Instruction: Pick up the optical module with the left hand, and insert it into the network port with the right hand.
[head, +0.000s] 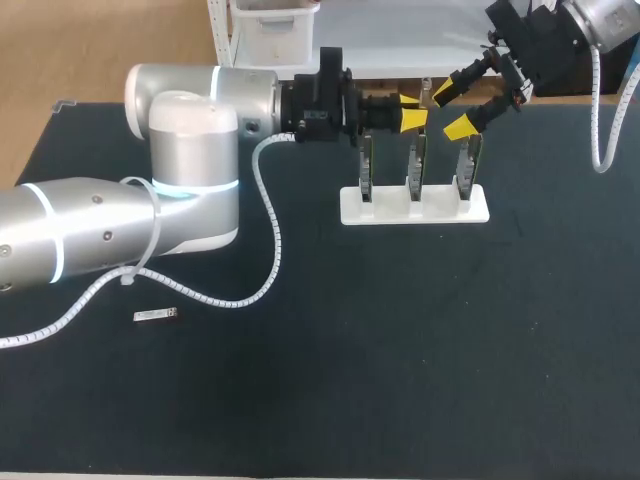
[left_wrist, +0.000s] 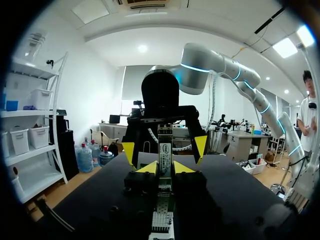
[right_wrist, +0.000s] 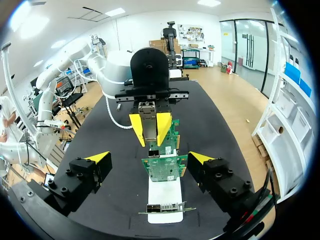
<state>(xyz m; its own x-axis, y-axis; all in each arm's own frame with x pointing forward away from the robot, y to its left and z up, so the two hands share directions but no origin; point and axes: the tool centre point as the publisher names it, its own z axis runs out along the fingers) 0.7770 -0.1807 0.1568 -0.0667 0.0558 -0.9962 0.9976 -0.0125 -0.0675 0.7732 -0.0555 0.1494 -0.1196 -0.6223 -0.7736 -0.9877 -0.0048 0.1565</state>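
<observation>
My left gripper (head: 414, 111) hovers above the row of upright green network cards (head: 415, 165) and is shut on a silver optical module (right_wrist: 148, 116). In the left wrist view the module (left_wrist: 161, 220) runs between the yellow tips of that gripper (left_wrist: 165, 167). My right gripper (head: 456, 106) hangs open just to the right of it, facing it, with nothing between its fingers. In the right wrist view the right gripper (right_wrist: 149, 159) straddles the cards (right_wrist: 162, 167), with the left gripper (right_wrist: 149, 129) straight ahead. The nearest card's port bracket (right_wrist: 165, 207) lies under it.
The three cards stand in a white holder (head: 415, 208) at the back middle of the black mat. A small silver part (head: 157, 315) lies on the mat at the front left, beside the left arm's white cable (head: 265, 215).
</observation>
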